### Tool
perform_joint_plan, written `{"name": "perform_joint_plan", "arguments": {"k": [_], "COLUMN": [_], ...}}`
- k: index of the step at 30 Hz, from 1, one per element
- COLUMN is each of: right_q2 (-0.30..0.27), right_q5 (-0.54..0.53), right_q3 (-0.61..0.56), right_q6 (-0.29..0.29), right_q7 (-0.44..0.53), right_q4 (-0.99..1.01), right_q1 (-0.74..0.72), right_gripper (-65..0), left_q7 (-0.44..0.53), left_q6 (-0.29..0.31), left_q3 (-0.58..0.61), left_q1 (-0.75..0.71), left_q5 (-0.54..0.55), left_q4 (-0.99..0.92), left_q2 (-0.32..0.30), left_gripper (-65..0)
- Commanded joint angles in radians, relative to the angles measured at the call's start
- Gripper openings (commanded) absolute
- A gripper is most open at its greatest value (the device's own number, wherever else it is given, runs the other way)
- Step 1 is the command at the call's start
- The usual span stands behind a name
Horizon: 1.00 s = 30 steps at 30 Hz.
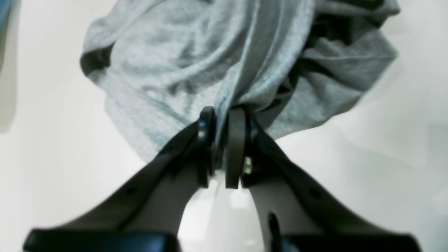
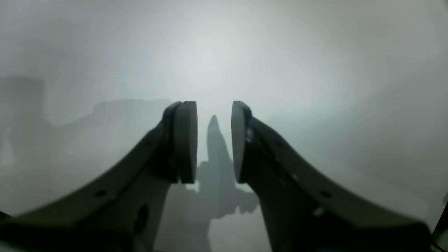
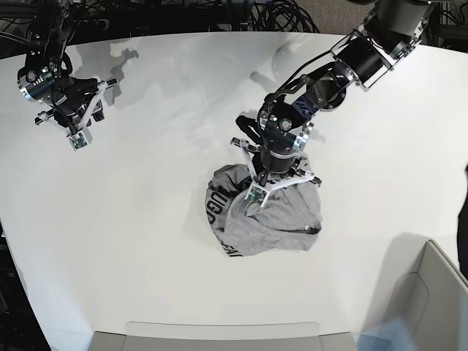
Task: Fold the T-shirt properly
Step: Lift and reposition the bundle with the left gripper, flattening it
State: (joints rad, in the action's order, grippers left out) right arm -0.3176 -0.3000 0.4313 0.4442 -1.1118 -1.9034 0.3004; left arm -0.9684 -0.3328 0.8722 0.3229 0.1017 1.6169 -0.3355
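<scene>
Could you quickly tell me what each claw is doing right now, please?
Left claw: shut on a fold of the T-shirt.
Right claw: open, holding nothing, above the table.

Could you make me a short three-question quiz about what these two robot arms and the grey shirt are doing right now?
1. True or false: the T-shirt lies flat and spread out on the white table.
2. Which gripper has cloth between its fingers? A) the left gripper B) the right gripper C) both
3. In a few words: what is under the right gripper in its own wrist view?

Key
1. False: it sits in a crumpled heap near the table's middle, with some black lettering showing on its edge.
2. A: the left gripper's fingers pinch a bunched fold of grey fabric; the right one is apart, with a gap and nothing between.
3. Bare table and the gripper's own shadow.
</scene>
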Motion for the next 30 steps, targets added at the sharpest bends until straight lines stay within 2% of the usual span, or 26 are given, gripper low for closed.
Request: {"name": "perform_joint_plan", "arguments": {"k": [1,4,9,12,14,16,19,21,26,28,30], "right_q2": [-0.013,-0.013,-0.012,-0.010,-0.008,-0.008,-0.008,-0.008,-0.010,-0.012,-0.012], "right_q5": [-0.005,-0.005,-0.005,-0.006,-0.006,-0.008,-0.008,-0.008,-0.008,-0.008,-0.008], "right_q3": [0.007,0.007,0.007,0.005,0.005,0.005,0.005,0.005,-0.022,-0.024,-0.024], "right_q6": [0.006,0.006,0.006,0.006,0.006,0.006,0.006,0.006,0.006,0.006,0.006], "right_q7": [0.017,0.017,0.017,0.016,0.016,0.016,0.016,0.016,0.014,0.014,0.016], "right_q4": [-0.012,-0.012,-0.012,-0.012,-0.012,-0.012,-0.012,-0.012,-0.012,-0.012,-0.012], "right_q1": [-0.008,-0.008,-0.020,-0.036,-0.036,-0.037,-0.050,-0.050,-0.063,-0.063,-0.063], "right_gripper": [-48.0,-48.0,-48.0,-48.0,-48.0,-48.0,-48.0,-48.0,-48.0,-48.0,-48.0], "left_q7": [0.026,0.026,0.013,0.019,0.018,0.004,-0.034,-0.039,-0.040,-0.042,-0.042], "left_q6": [-0.007,-0.007,-0.007,-0.005,-0.002,0.036,0.076,0.079,0.077,0.068,0.068], "left_q3": [-0.046,-0.155,-0.270,-0.390,-0.428,-0.433,-0.437,-0.448,-0.454,-0.454,-0.479], "left_q1": [0.006,-0.060,-0.155,-0.249,-0.278,-0.275,-0.299,-0.344,-0.351,-0.354,-0.377], "left_q5": [-0.020,-0.020,-0.020,-0.018,-0.017,-0.020,-0.024,-0.024,-0.021,-0.024,-0.024], "left_q4": [0.038,0.079,0.118,0.254,0.247,0.159,0.173,0.165,0.059,0.098,0.164], "left_q2": [-0.001,-0.001,-0.001,-0.001,-0.003,-0.003,-0.003,-0.006,-0.007,-0.007,-0.009], "left_gripper": [-58.9,-59.2,-61.8,-63.1,-63.0,-62.9,-62.9,-62.8,-62.4,-59.3,-51.1]}}
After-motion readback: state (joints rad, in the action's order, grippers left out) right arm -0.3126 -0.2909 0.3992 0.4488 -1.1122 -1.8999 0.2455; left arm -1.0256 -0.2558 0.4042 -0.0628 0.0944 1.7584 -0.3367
